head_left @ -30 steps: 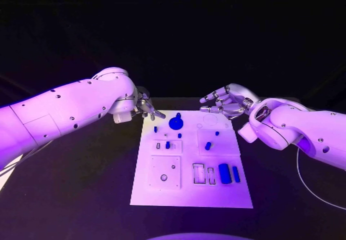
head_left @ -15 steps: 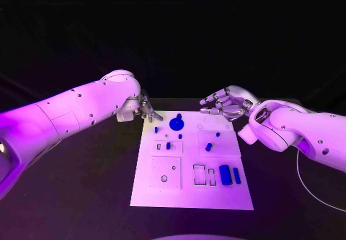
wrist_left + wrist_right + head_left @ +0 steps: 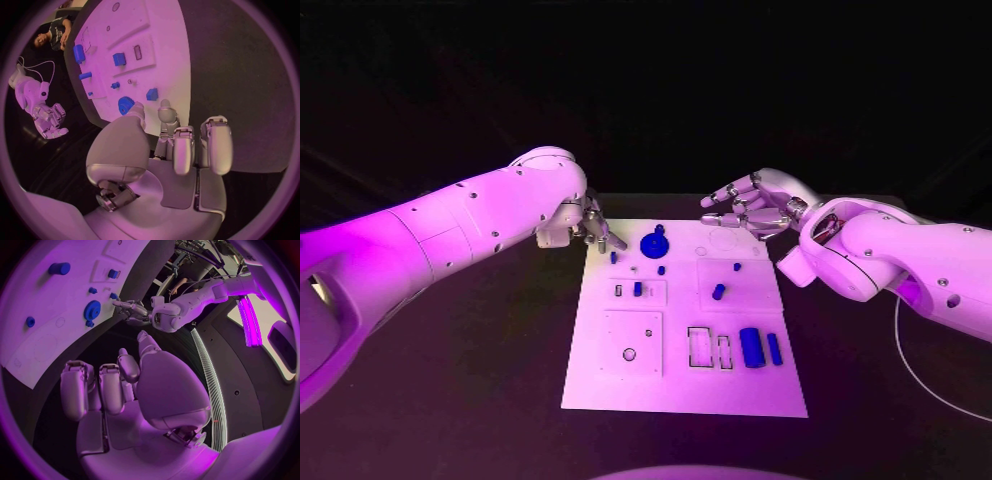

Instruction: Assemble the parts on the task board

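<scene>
White task board, blue parts, black table

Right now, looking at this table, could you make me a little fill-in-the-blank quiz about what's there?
1. The task board is coloured ____.
2. The gear-shaped part lies near the board's far edge, closest to the robot's ____ hand.
3. The right hand holds ____.
4. The small parts on the board are coloured ____.

Missing words: white; left; nothing; blue

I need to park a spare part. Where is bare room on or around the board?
The task board is bare along its near edge, below the blue bars. Black table lies open on both sides. It is crowded at the far end, around the gear, near the left hand and right hand.
</scene>
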{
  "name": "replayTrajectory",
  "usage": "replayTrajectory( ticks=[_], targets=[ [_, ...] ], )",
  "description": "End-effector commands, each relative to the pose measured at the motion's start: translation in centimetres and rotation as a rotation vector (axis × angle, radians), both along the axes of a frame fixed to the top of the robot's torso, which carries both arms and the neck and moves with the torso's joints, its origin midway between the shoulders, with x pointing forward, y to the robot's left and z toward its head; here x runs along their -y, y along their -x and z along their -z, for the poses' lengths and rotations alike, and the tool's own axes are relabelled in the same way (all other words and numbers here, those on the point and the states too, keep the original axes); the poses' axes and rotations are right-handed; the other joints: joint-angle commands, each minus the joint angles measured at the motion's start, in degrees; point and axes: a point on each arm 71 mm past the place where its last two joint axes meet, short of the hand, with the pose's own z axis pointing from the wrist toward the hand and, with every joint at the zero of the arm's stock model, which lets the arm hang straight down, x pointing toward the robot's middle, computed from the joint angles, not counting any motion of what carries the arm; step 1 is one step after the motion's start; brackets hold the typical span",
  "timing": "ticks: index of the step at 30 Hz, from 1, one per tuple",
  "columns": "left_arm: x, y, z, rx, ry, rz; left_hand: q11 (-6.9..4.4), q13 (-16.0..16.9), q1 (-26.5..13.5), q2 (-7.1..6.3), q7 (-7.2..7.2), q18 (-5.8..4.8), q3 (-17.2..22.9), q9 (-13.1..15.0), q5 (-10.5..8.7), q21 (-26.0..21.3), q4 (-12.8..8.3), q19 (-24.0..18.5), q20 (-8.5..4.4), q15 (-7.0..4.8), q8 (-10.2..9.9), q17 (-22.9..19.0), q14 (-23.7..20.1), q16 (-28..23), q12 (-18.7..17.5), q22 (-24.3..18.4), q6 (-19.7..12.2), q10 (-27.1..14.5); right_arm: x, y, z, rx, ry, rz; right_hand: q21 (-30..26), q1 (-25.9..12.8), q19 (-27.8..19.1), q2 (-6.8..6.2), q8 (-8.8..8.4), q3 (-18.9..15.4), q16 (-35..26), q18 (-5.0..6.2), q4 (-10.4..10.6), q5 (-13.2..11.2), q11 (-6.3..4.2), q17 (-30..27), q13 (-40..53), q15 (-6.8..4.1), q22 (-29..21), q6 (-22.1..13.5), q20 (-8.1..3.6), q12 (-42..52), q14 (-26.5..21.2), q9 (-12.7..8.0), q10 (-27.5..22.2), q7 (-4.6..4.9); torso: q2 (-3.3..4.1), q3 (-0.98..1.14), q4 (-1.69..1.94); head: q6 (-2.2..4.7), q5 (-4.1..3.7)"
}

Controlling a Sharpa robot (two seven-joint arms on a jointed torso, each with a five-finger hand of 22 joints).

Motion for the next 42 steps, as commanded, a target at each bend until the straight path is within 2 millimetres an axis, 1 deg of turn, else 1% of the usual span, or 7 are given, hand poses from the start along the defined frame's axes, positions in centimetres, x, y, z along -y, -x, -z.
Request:
replayTrajectory(
  ticks=[1,6,12,25,32,42],
  targets=[
    [0.51,0.26,0.17,-0.028,0.007,0.034,-0.13,0.0,0.1,0.74,-0.13,0.38,-0.4,0.0,-0.21,0.2,-0.1,2.9,-0.05,-0.28,0.4,15.1,6.1,0.2,0.4,7.0,0.5,0.4,-0.19,0.06,0.04,0.002,0.005,-0.019,-0.2,-0.4,-0.4,-0.05,0.34,-0.4,-0.2,0.81,-0.1,-0.1,-0.23,2.2,0.0,-0.32,0.0,0.3,-0.15,0.3,3.2,0.1,-0.2,-0.02,-0.06,0.03,0.05,-0.04,0.0],
    [0.85,0.46,0.22,-0.038,0.012,0.043,-0.19,0.1,0.3,0.98,-0.2,0.36,-0.5,0.0,-0.17,0.2,-0.1,2.9,-0.1,-0.33,0.5,15.1,6.1,0.2,0.5,7.1,0.7,0.5,-0.23,0.03,0.05,0.001,0.005,-0.02,-0.2,-0.4,-0.4,-0.05,0.34,-0.4,-0.2,0.81,-0.1,-0.1,-0.23,2.2,0.0,-0.32,0.0,0.3,-0.15,0.3,3.2,0.1,-0.2,-0.02,-0.04,0.03,-0.01,-0.1,0.06],
    [1.12,0.6,0.24,-0.04,0.014,0.047,-0.3,-0.1,1.2,1.32,-0.3,0.38,-0.7,0.0,-0.09,0.1,-0.4,2.9,-0.21,-0.44,0.7,15.1,6.1,0.2,0.5,7.0,0.8,0.5,-0.27,-0.02,0.07,0.001,0.005,-0.02,-0.2,-0.4,-0.4,-0.05,0.34,-0.4,-0.2,0.81,-0.1,-0.1,-0.23,2.2,0.0,-0.32,0.0,0.3,-0.15,0.3,3.2,0.1,-0.2,-0.02,-0.03,0.06,0.03,-0.1,0.05],
    [1.15,0.65,0.32,-0.047,0.005,0.045,-0.4,-0.3,3.4,2.18,-0.4,0.35,-0.9,0.0,-0.01,0.2,-1.1,2.9,-0.37,-0.55,1.1,15.1,6.1,0.2,0.5,7.2,0.7,0.4,-0.33,-0.05,0.09,0.001,0.005,-0.022,-0.2,-0.3,-0.4,0.09,0.36,-0.4,-0.2,0.82,-0.1,0.0,-0.24,2.2,0.0,-0.34,0.0,0.4,-0.16,0.4,3.2,0.1,-0.1,-0.03,-0.01,0.04,-0.03,-0.15,0.03],
    [1.15,0.59,0.37,-0.045,0.0,0.035,-0.44,-0.5,4.9,3.18,-0.42,0.37,-0.6,0.0,0.03,0.1,-1.6,2.9,-0.42,-0.59,1.3,15.1,6.1,0.2,0.4,7.1,0.6,0.4,-0.34,-0.03,0.09,0.001,0.005,-0.022,-0.2,-0.3,-0.4,0.09,0.36,-0.4,-0.2,0.82,-0.1,0.0,-0.24,2.2,0.0,-0.34,0.0,0.4,-0.16,0.4,3.2,0.1,-0.1,-0.03,-0.07,0.03,-0.01,-0.26,-0.04],
    [1.18,0.58,0.58,-0.055,-0.007,0.034,-0.45,-0.5,5.3,3.44,-0.43,0.37,-0.5,0.0,0.03,0.1,-1.8,2.9,-0.43,-0.6,1.4,15.1,6.1,0.2,0.4,7.1,0.6,0.4,-0.34,-0.01,0.08,0.001,0.005,-0.023,-0.2,-0.3,-0.4,0.09,0.36,-0.4,-0.2,0.82,-0.1,0.0,-0.24,2.2,0.0,-0.34,0.0,0.4,-0.16,0.4,3.2,0.1,-0.1,-0.03,-0.02,0.02,-0.01,-0.29,-0.08]
  ],
)
